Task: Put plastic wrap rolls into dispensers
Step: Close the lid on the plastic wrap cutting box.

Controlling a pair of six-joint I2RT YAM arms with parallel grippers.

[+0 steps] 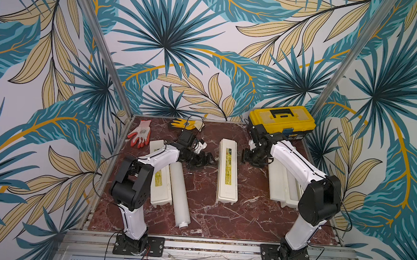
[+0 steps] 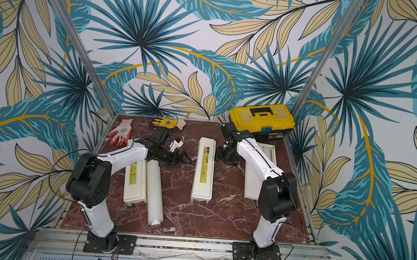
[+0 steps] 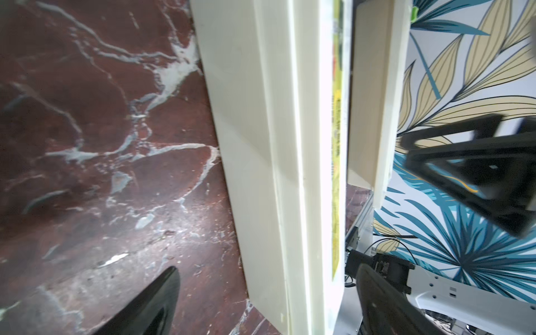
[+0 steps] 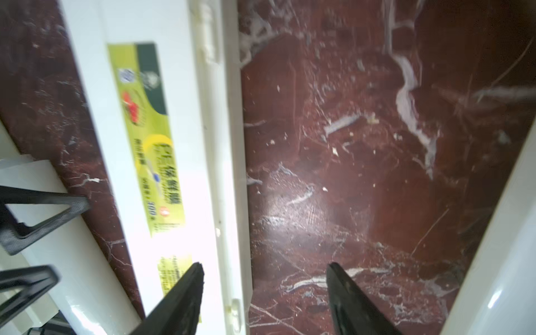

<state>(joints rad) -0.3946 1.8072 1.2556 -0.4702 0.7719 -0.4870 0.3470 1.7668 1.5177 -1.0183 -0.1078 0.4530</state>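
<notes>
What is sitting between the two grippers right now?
The closed middle dispenser. Its far half lies between the left gripper and the right gripper, both with fingers open and holding nothing. Both top views show it.

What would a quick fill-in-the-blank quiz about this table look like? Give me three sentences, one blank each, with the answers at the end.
1. The loose plastic wrap roll lies on the table right beside the dispenser on the robot's ___ side.
2. The middle dispenser has its lid ___.
3. The toolbox in the far corner has a ___ lid.

Missing words: left; closed; yellow.
</notes>
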